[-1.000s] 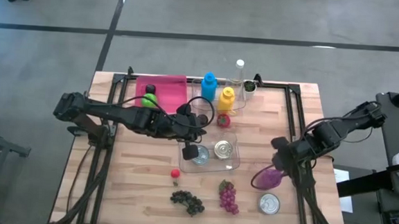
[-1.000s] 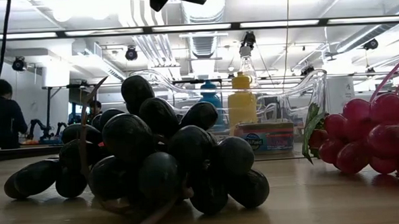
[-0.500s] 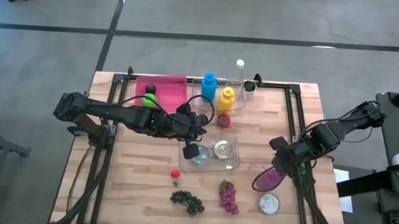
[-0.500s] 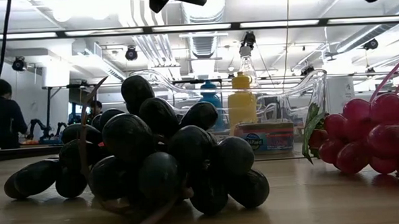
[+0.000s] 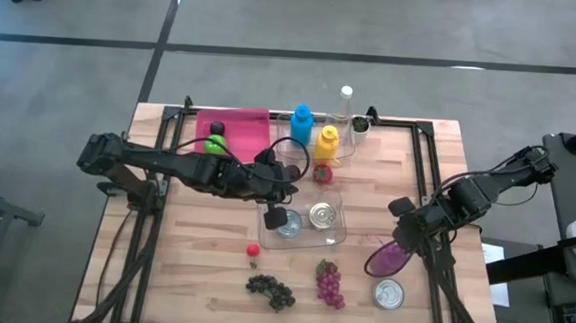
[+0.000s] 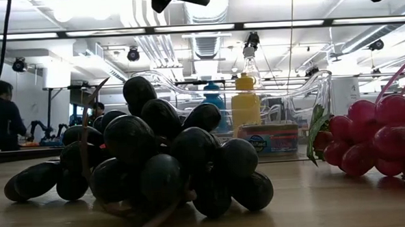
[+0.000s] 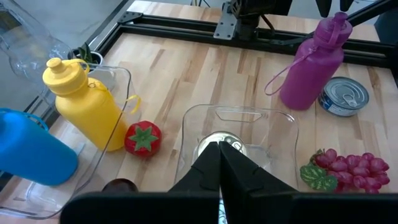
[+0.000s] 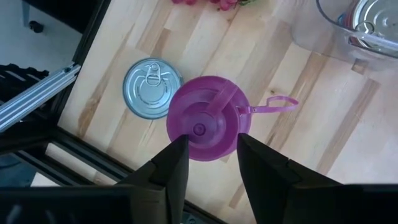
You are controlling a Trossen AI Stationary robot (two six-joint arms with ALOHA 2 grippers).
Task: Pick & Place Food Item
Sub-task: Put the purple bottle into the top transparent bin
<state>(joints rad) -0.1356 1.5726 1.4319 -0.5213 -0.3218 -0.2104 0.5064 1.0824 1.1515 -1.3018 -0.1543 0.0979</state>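
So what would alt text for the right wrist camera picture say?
Seen from above, the right gripper straddles a purple bottle standing on a wooden table, one dark finger on each side. A silver can stands beside the bottle.
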